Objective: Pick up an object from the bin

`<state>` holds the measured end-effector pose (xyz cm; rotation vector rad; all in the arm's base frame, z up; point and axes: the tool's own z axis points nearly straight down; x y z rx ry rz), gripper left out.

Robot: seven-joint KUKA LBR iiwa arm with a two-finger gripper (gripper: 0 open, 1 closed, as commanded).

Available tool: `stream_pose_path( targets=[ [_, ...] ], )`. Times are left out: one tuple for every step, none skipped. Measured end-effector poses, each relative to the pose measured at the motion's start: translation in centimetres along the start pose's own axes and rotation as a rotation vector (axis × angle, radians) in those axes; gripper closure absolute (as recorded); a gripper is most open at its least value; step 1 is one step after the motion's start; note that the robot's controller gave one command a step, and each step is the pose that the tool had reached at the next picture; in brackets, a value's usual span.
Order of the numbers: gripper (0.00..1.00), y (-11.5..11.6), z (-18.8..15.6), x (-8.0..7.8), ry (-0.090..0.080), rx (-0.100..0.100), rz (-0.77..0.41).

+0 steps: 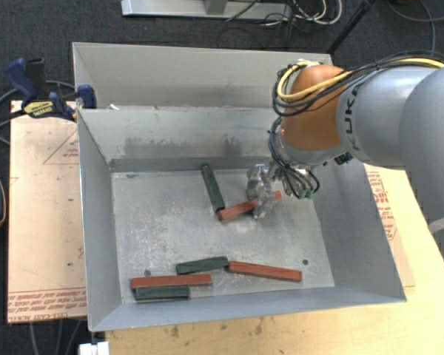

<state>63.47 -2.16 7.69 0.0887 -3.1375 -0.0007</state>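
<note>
My gripper (pixel 262 198) reaches down from under the orange cover into the middle of the bin, toward its back. Its metal fingers stand on either side of a short red-brown stick (pixel 238 211), which lies tilted on the bin floor and passes between them. Just left of it a dark green stick (pixel 213 186) lies slanted, its lower end close to the red-brown stick's left end.
Near the bin's front lie several more sticks: a dark green one (pixel 202 265), a red-brown one (pixel 264 271) to its right, another red-brown one (pixel 171 280) and a dark green one (pixel 162 293) at the front left. The arm fills the right side.
</note>
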Motion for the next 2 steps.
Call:
stream_pose_path(
  targets=[
    [1.0,-3.9,-11.2,1.9,-0.013,0.001,0.155],
    [1.0,-4.1,-16.3,-0.3,-0.014,0.0,0.205]
  ],
)
